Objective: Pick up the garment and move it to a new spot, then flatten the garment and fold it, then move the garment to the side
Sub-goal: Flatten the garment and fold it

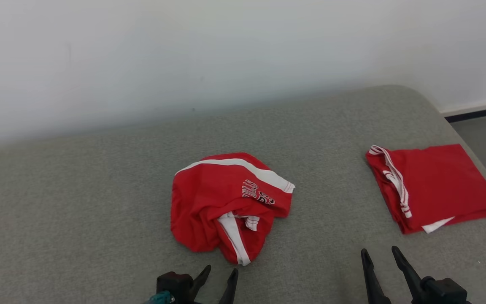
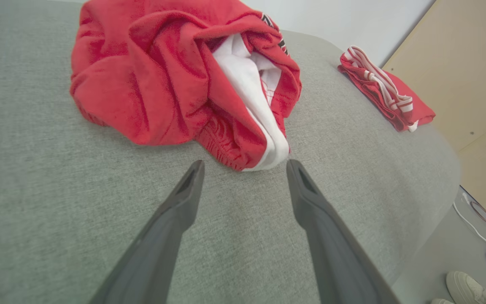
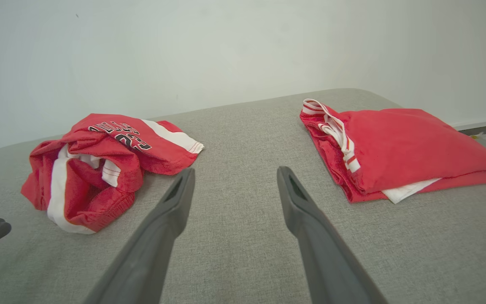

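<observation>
**Crumpled garment [image 1: 226, 202] at centre, 2 grippers spread**

Shows the red, white-striped garment heaped in the middle of the grey table [image 1: 99, 190], its near end just beside the tips of the left gripper [image 1: 221, 270]. Grips nothing on either side: left gripper and right gripper [image 1: 379, 251] both with jaws wide apart. Shows 1 folded garment [image 1: 437, 185] well apart, by the table's right edge.

Lettering [image 1: 258, 192] on garment [image 1: 209, 198] partly hidden in folds; shoe [image 2: 464, 289] cropped at corner.
</observation>
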You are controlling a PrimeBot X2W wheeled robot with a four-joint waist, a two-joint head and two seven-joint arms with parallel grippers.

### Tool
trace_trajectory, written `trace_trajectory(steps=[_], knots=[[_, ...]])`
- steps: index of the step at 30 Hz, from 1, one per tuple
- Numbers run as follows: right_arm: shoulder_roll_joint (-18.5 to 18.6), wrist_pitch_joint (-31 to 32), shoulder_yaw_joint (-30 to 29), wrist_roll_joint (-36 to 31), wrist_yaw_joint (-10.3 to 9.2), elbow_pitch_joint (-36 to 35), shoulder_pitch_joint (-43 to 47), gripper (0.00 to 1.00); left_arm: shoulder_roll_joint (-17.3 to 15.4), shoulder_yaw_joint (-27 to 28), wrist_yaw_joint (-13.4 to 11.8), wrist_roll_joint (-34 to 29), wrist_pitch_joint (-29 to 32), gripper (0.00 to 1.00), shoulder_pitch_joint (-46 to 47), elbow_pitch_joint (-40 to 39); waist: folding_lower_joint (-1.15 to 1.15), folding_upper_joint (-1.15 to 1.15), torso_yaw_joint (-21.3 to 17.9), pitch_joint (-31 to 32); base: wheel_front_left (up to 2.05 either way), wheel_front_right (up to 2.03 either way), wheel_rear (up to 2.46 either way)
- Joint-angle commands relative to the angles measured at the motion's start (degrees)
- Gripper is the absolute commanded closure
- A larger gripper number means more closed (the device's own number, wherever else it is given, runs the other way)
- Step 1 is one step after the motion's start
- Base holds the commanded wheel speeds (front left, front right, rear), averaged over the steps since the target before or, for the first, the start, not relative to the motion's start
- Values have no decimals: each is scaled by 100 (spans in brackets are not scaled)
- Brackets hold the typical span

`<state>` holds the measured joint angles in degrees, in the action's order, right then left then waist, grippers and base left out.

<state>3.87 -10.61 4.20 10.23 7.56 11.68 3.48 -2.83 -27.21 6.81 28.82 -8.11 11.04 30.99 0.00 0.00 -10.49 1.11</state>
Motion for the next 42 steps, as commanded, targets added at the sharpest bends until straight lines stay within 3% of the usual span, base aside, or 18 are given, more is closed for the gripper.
trace_trajectory(steps=[1,6,9,12,20,26,27,28,32,36,42], knots=[[30,0,-11,2,-13,-21,-36,0,-10,-42,-38,58,16,0,100,72,0,0,-346,-181,0,0,0],[52,23,-62,-13,-13,-90,-43,0,-8,-148,-596,490,-97,0,512,619,0,0,-727,-338,0,0,0],[44,20,-76,-12,-13,-121,-49,0,-15,11,-1056,762,-252,0,672,878,0,0,-872,-421,0,0,0],[39,-2,-99,-1,-13,-129,-51,0,-10,163,-1325,953,-409,0,772,1061,0,0,-934,-474,0,0,0],[-2,14,-56,-19,-13,-130,-101,0,-64,514,-1588,1130,-589,0,976,1509,0,0,-979,-526,0,0,0],[-10,-8,1,2,-13,-99,-145,0,-52,669,-1421,1166,-686,0,1172,1497,0,0,-986,-544,0,0,0],[-2,-11,4,4,-13,-95,-147,0,-50,673,-1364,1175,-693,32,1198,1509,0,0,-985,-542,0,0,0],[4,-14,4,7,-13,-89,-150,0,-49,681,-1339,1176,-699,100,1236,1518,0,0,-983,-539,0,0,0],[28,-9,-10,7,-13,-84,-145,0,-60,760,-1205,1158,-710,100,1389,1471,0,0,-957,-507,0,0,0],[45,10,-24,-10,-13,-101,-115,0,-103,996,-1158,832,-715,100,1648,924,0,0,-883,-444,0,0,0],[49,45,3,-35,-13,-119,-53,0,-49,867,-937,440,-706,100,2171,377,0,0,-807,-329,0,0,0]])
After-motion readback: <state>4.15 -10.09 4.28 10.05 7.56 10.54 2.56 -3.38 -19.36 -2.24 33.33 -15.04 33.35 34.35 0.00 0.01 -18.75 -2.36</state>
